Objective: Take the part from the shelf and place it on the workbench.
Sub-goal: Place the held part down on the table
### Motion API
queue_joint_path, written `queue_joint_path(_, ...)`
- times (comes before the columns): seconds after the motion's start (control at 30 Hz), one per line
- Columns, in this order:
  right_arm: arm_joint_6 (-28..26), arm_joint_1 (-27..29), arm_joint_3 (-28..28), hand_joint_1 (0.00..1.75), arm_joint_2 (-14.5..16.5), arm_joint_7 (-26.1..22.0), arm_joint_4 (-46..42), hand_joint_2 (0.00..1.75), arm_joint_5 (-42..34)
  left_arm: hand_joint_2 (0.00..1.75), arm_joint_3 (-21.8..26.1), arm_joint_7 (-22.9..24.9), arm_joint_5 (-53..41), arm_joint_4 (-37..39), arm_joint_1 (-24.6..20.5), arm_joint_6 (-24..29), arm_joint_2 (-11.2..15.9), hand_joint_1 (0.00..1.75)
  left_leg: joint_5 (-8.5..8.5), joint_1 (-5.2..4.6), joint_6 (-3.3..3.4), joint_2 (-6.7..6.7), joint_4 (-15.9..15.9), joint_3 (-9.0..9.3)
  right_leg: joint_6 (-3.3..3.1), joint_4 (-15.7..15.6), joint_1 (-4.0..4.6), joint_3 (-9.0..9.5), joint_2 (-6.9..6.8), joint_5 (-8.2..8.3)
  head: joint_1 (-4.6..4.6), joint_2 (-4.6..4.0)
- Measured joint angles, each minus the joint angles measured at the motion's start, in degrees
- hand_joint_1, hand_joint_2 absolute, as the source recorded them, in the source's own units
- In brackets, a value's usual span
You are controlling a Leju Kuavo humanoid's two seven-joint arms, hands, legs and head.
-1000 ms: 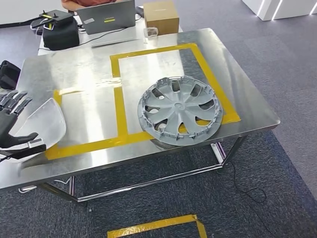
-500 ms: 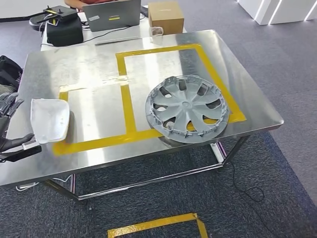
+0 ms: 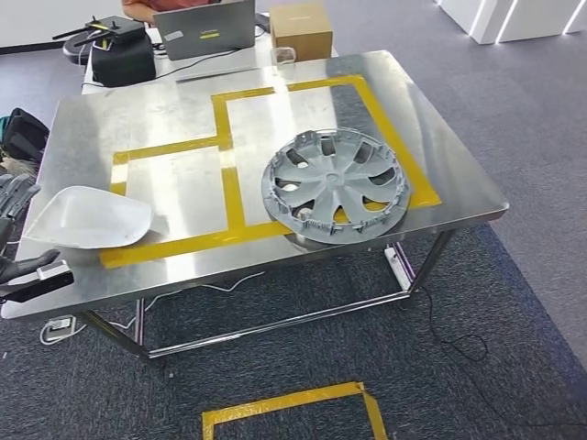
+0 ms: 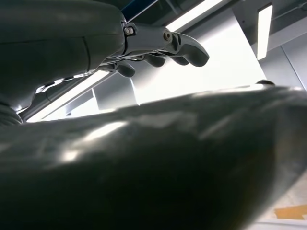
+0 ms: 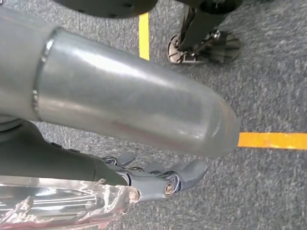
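The part is a white curved plastic shell [image 3: 86, 218], lying nearly flat over the left end of the steel workbench [image 3: 173, 115], beside the smaller yellow-taped square [image 3: 176, 188]. My left hand [image 3: 15, 240] is open and empty beside the shell's left end at the table's edge. The left wrist view has the hand's own dark thumb [image 4: 163, 167] close up, with the fingers [image 4: 170, 43] stretched beyond it. My right hand [image 5: 159, 178] hangs over grey carpet with nothing in it, fingers loosely extended.
A grey wheel cover [image 3: 334, 183] lies in the larger taped square, overhanging the near edge. Behind the bench stand a laptop [image 3: 204, 27], a cardboard box [image 3: 299, 27] and a black bag [image 3: 123, 57], with a person [image 3: 149, 7] beyond. A power strip [image 3: 57, 324] lies on the floor.
The shell has swung from tilted up at my left hand to lying nearly flat, reaching further right over the bench. The view has shifted slightly.
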Motion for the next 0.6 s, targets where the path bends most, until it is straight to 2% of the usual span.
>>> queue_joint_path(0.03,0.0,0.0,0.0,0.0,0.0,0.0,0.0,0.0,0.0,0.0,0.1,0.0,0.0,0.0,0.0,0.0,0.0,0.0,-2.64,0.06,-0.26,0.02,2.4,-0.8,-0.3,-0.2,-0.12,-0.51,-0.09,0.78,-0.04,0.0)
queue_joint_path(0.1,0.0,0.0,0.0,0.0,0.0,0.0,0.0,0.0,0.0,0.0,0.1,0.0,0.0,0.0,0.1,0.0,0.0,0.0,-8.47,0.12,-0.68,0.04,9.8,-2.66,-0.55,-0.2,-0.13,-2.06,-0.13,2.18,-0.1,-0.01)
queue_joint_path(0.13,0.0,0.0,0.0,0.0,0.0,0.0,0.0,0.0,0.0,0.0,0.1,0.0,0.0,0.0,0.2,0.0,0.0,0.0,-9.88,0.15,-0.83,0.05,13.0,-3.11,-0.49,-0.2,-0.13,-2.9,-0.16,2.8,-0.12,0.0)
queue_joint_path(0.17,0.0,0.1,0.0,0.0,0.0,0.0,0.0,0.0,0.0,0.0,0.1,0.0,0.0,0.0,0.2,0.0,-0.1,0.0,-10.02,0.18,-0.93,0.05,14.7,-2.81,-0.42,-0.2,-0.14,-3.75,-0.19,3.42,-0.11,0.0)
queue_joint_path(0.2,0.0,0.1,0.0,0.0,0.0,0.0,0.0,0.0,0.0,0.0,0.1,0.0,0.0,0.0,0.3,0.0,-0.1,0.0,-9.07,0.2,-0.98,0.06,14.4,-1.53,-0.31,-0.1,-0.16,-4.58,-0.21,4.03,-0.1,0.0)
queue_joint_path(0.23,0.0,0.1,0.0,0.0,0.0,0.0,0.0,0.0,0.0,0.0,0.2,0.0,0.0,0.0,0.3,0.0,-0.1,0.0,-7.73,0.23,-1.02,0.08,12.2,0.7,-0.17,0.0,-0.19,-5.35,-0.22,4.62,-0.12,0.01)
queue_joint_path(0.27,0.0,0.1,0.0,0.0,0.0,0.0,0.0,0.0,0.0,0.0,0.2,0.0,0.0,0.0,0.3,0.0,-0.1,0.0,-6.8,0.3,-1.08,0.13,8.6,3.77,0.05,0.1,-0.2,-6.03,-0.2,5.16,-0.12,0.0)
queue_joint_path(0.3,0.0,0.0,0.0,0.0,0.0,0.0,0.0,0.0,0.0,0.0,0.3,0.0,0.0,0.0,0.2,0.0,-0.1,0.0,-6.61,0.31,-0.99,0.12,4.5,6.91,0.3,0.3,-0.14,-6.63,-0.16,5.6,-0.11,0.0)
queue_joint_path(0.33,0.0,0.0,0.0,0.0,0.0,0.0,0.0,0.0,0.0,0.0,0.3,0.0,0.0,-0.1,0.2,0.0,-0.1,0.0,-6.95,0.27,-0.68,0.11,1.2,9.18,0.62,0.6,-0.05,-7.09,-0.12,6.07,-0.1,0.0)
queue_joint_path(0.37,0.0,0.0,0.0,0.0,0.0,0.0,0.0,0.0,0.0,0.0,0.4,0.0,0.0,-0.1,0.2,0.0,-0.1,0.0,-7.44,0.16,-0.26,0.08,-0.9,10.53,0.94,0.7,0.04,-7.42,-0.07,6.54,-0.09,0.0)
queue_joint_path(0.43,0.0,0.1,0.0,0.0,0.0,0.0,0.0,0.0,0.0,0.0,0.4,0.0,0.0,-0.2,0.2,0.0,-0.1,0.0,-7.35,0.0,0.99,0.12,-1.8,10.33,1.61,0.5,0.06,-7.84,-0.02,7.49,-0.07,0.01)
queue_joint_path(0.47,0.0,0.2,0.0,0.0,0.0,0.0,0.0,0.0,0.0,0.0,0.4,0.0,0.0,-0.2,0.2,0.0,-0.2,0.0,-6.88,0.02,1.53,0.21,-1.8,9.88,1.94,0.7,-0.01,-8.21,-0.02,7.2,-0.04,0.01)
queue_joint_path(0.5,0.0,0.3,0.0,0.0,0.0,0.0,0.0,0.0,0.0,0.0,0.4,0.0,0.0,-0.2,0.2,0.0,-0.3,0.0,-6.31,0.08,2.06,0.31,-1.8,9.32,2.27,1.6,-0.05,-8.79,-0.02,5.9,0.04,0.0)
queue_joint_path(0.53,0.0,0.4,0.0,0.0,0.0,0.0,0.0,0.0,0.0,0.0,0.4,0.0,0.0,-0.2,0.2,0.0,-0.3,0.0,-5.68,0.15,2.47,0.4,-1.9,8.64,2.57,3.8,-0.09,-9.63,-0.03,3.56,0.11,0.0)
queue_joint_path(0.6,0.0,0.3,0.0,0.0,0.0,0.0,0.0,0.0,0.0,0.0,0.4,0.0,0.0,-0.2,0.2,0.0,-0.4,0.0,-4.4,0.09,2.84,0.42,-1.8,7.14,3.02,11.0,-0.11,-11.57,-0.03,-2.25,0.25,0.01)
